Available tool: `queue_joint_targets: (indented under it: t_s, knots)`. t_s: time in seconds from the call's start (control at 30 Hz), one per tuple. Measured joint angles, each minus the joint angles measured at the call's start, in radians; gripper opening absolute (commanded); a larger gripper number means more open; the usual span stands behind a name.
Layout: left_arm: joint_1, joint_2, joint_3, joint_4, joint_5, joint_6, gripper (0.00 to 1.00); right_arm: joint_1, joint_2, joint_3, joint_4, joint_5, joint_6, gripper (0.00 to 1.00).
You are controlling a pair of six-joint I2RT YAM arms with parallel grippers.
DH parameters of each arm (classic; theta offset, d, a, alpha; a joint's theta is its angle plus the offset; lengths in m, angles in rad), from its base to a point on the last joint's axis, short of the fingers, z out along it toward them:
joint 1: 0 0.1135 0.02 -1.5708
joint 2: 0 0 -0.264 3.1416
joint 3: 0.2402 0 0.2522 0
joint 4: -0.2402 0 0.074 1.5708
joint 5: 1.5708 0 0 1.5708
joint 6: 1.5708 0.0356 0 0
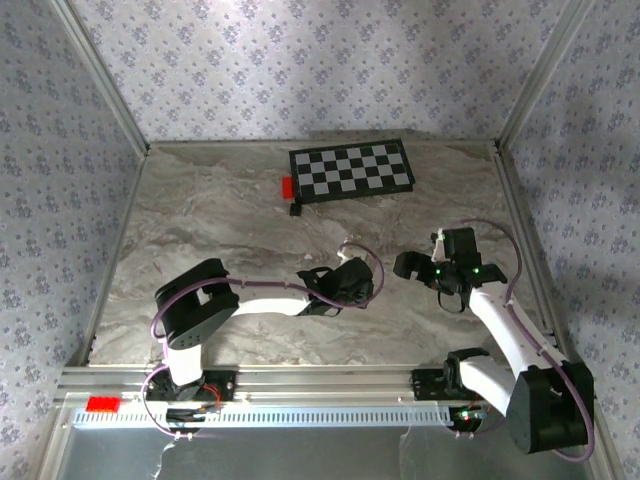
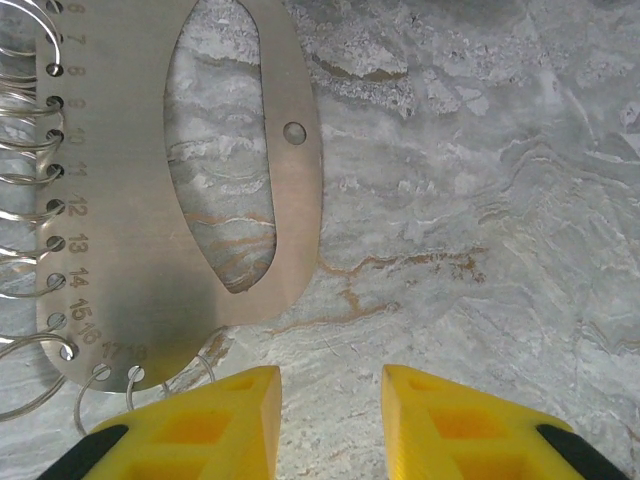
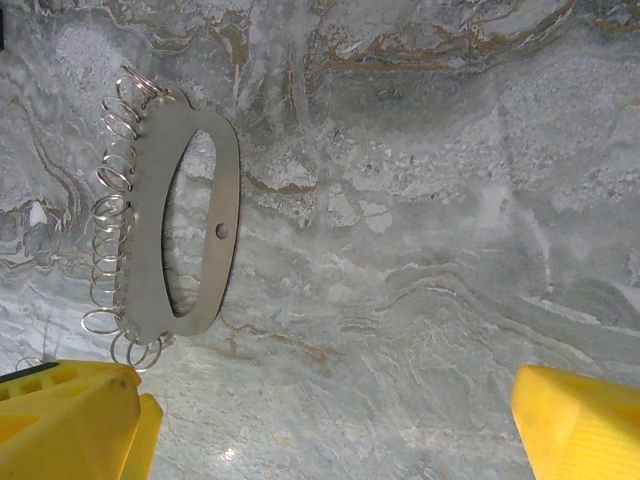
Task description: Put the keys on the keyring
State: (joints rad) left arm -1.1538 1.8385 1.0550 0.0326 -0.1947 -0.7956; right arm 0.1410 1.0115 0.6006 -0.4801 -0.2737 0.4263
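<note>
Two empty tools hang above the bench [image 2: 480, 200]: left tool [image 2: 330, 385] slightly parted beside the ringed metal plate [image 2: 120, 250], probably to pinch it; right tool [image 3: 325, 385] gaping.

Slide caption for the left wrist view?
Left claw open over marble, near a numbered metal plate strung with wire rings.

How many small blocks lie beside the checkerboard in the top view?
2. A red block sits at the checkerboard's left edge, and a smaller black block lies just below it in the picture. Nothing covers that area, so none seems hidden.
</note>
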Motion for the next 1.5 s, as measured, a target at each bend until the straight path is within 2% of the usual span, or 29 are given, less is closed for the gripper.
queue_joint_targets:
  t_s: [0.5,1.23,1.5]
  knots:
    - [0.042,-0.006,-0.112,0.064,0.003,-0.01,0.32,0.0,-0.03,0.0,-0.016,0.016,0.003,1.0]
    - [0.14,-0.189,-0.272,0.023,-0.045,0.021,0.31,0.019,-0.035,0.0,-0.031,0.039,0.003,1.0]
    - [0.113,-0.207,-0.243,-0.014,-0.032,0.073,0.29,0.037,-0.034,0.0,-0.032,0.046,0.003,1.0]
